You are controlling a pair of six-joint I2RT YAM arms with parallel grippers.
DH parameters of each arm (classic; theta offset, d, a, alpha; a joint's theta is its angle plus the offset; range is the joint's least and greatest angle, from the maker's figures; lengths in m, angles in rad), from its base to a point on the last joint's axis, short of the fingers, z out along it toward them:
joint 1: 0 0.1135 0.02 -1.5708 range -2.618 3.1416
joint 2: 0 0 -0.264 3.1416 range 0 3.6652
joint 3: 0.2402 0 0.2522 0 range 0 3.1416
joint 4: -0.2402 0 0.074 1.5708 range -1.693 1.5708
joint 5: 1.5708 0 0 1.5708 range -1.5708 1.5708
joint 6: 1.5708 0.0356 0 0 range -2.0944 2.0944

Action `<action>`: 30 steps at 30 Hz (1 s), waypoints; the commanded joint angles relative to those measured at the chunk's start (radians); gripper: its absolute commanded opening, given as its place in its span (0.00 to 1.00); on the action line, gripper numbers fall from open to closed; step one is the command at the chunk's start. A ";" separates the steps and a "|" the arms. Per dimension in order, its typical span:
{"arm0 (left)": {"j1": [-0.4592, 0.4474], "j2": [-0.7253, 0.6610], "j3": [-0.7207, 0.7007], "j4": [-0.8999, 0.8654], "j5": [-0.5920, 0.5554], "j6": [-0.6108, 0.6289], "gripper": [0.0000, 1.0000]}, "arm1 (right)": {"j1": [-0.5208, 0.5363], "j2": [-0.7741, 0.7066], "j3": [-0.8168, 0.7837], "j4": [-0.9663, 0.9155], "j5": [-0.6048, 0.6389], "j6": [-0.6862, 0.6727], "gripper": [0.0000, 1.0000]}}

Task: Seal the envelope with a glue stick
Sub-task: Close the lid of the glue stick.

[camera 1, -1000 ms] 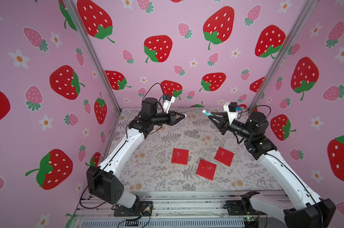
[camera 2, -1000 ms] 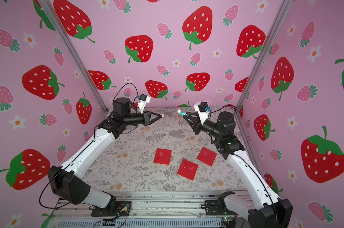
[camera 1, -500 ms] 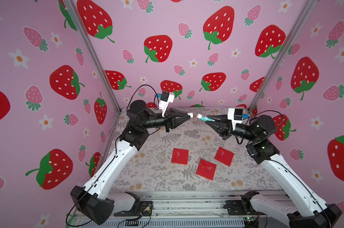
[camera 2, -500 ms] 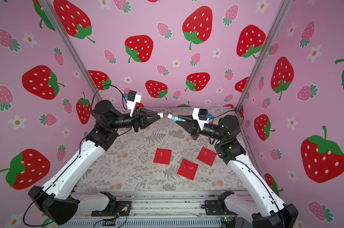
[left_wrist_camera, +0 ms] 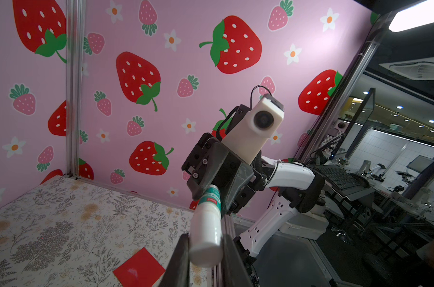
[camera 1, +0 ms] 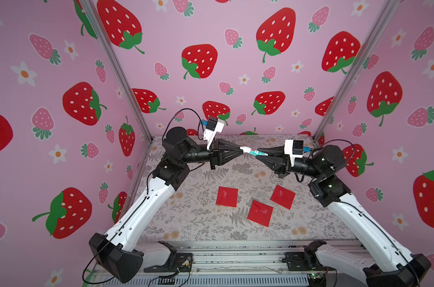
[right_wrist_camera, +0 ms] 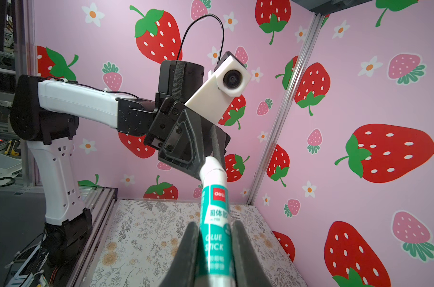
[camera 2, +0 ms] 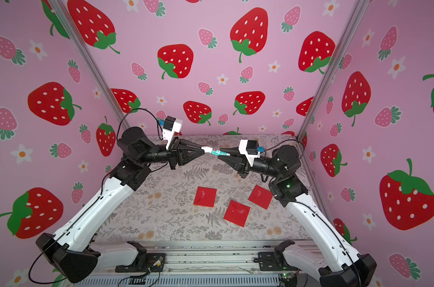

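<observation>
Moved: your arms have swung inward since a second ago, and the left gripper now meets the stick's end.
Glue stick: you have the glue stick in mid-air above the far part of the bench, nearly level, bridging both grippers.
Right gripper: the right gripper has its fingers clamped on the teal-labelled body.
Left gripper: its fingers are closed on the white cap.
Envelopes: three red envelopes lie flat below, apart from one another.
</observation>
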 commanded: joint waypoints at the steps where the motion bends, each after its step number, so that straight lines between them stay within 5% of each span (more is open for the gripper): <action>1: -0.010 -0.010 0.035 0.020 0.014 0.015 0.00 | 0.023 -0.009 0.045 -0.067 -0.073 -0.058 0.00; 6: -0.014 0.001 0.053 -0.011 0.082 0.030 0.00 | 0.034 -0.019 0.069 -0.172 -0.146 -0.118 0.00; 15: -0.073 0.050 0.171 -0.328 0.132 0.228 0.00 | 0.057 0.003 0.155 -0.368 -0.130 -0.205 0.00; 25: -0.138 0.111 0.220 -0.501 0.052 0.334 0.00 | 0.091 0.048 0.184 -0.359 -0.083 -0.202 0.00; 30: -0.116 0.075 0.208 -0.578 -0.052 0.403 0.04 | 0.090 0.016 0.144 -0.343 0.048 -0.202 0.00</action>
